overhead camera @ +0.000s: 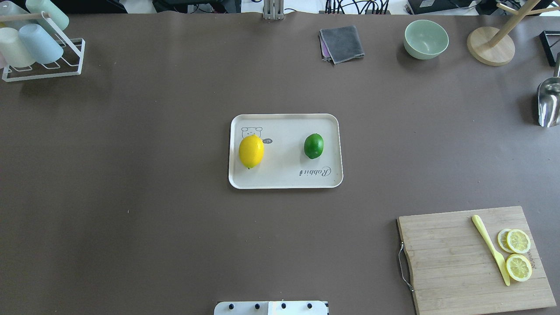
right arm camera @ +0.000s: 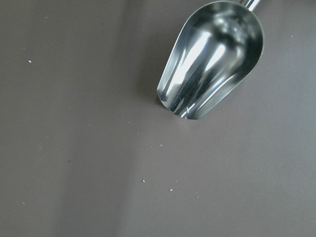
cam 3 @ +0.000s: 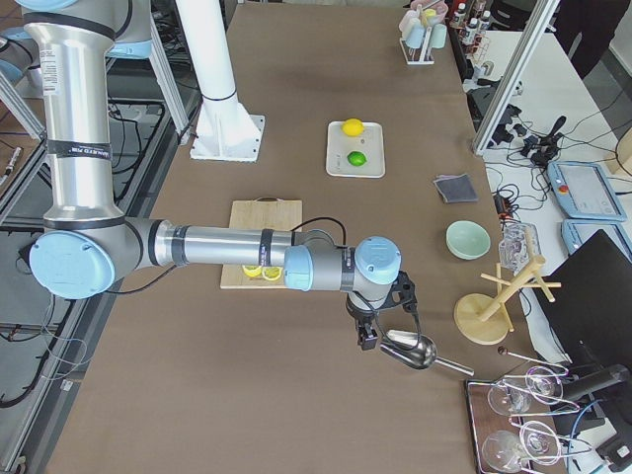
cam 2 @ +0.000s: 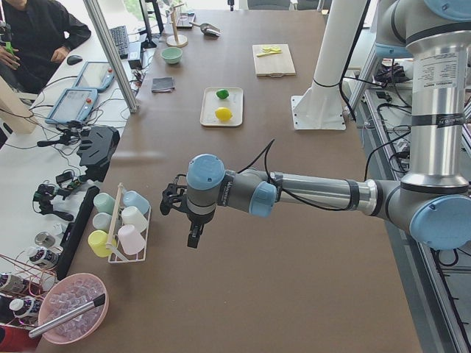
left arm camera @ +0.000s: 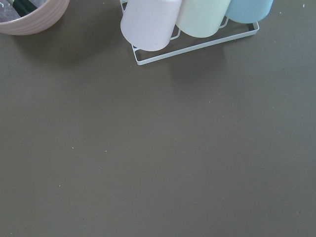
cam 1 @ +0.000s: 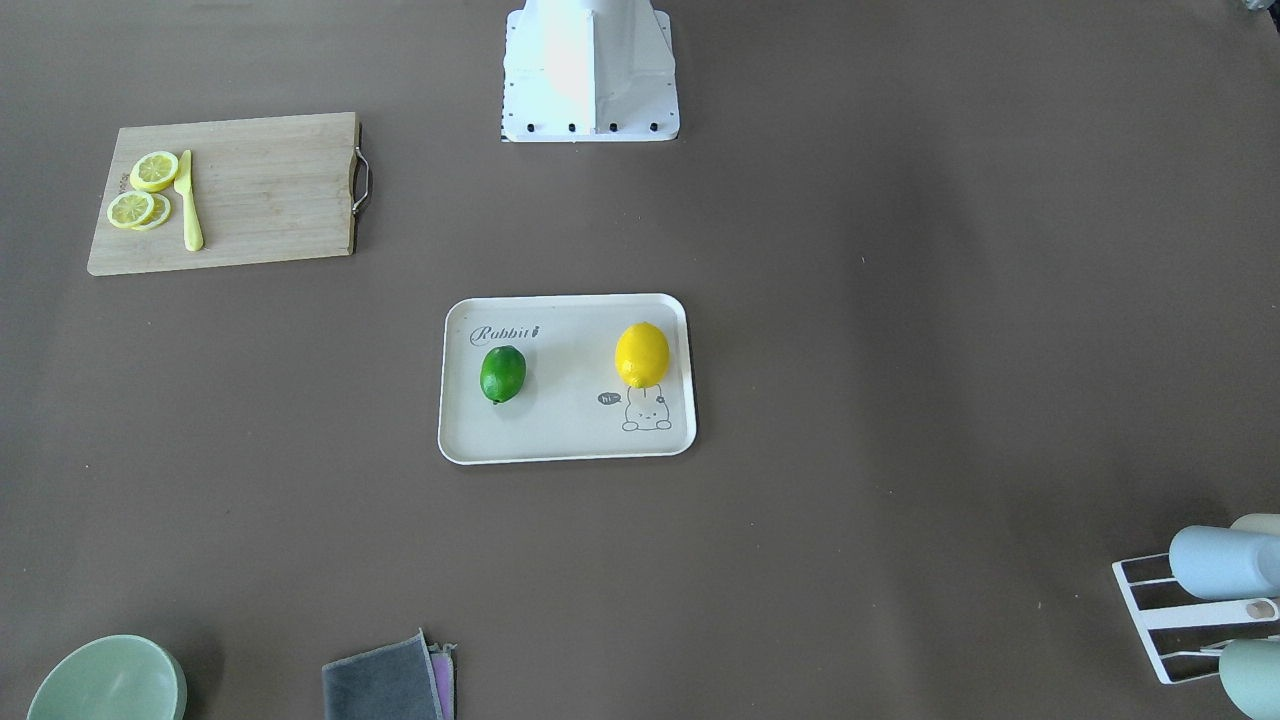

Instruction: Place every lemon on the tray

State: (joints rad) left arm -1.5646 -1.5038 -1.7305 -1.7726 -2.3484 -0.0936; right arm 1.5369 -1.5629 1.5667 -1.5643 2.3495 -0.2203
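The cream tray [overhead camera: 284, 180] with "Rabbit" lettering lies at the table's middle; it also shows in the front-facing view [cam 1: 560, 445]. The yellow lemon [overhead camera: 251, 151] [cam 1: 642, 354] rests on it beside the bunny drawing. The green lemon [overhead camera: 313, 145] [cam 1: 502, 373] rests on it near the lettering. Both show small in the side views [cam 2: 223, 114] [cam 3: 353, 126]. My left gripper [cam 2: 190, 229] hangs far off, over the table's left end near a cup rack. My right gripper [cam 3: 367, 334] hangs over the table's right end by a metal scoop. I cannot tell if either is open or shut.
A wooden cutting board [overhead camera: 455, 262] with lemon slices [overhead camera: 518, 253] and a yellow knife [overhead camera: 490, 249] lies at the front right. A cup rack [overhead camera: 39, 48], grey cloth [overhead camera: 341, 43], green bowl [overhead camera: 425, 39], wooden stand [overhead camera: 490, 46] and metal scoop [overhead camera: 549, 100] line the far and side edges.
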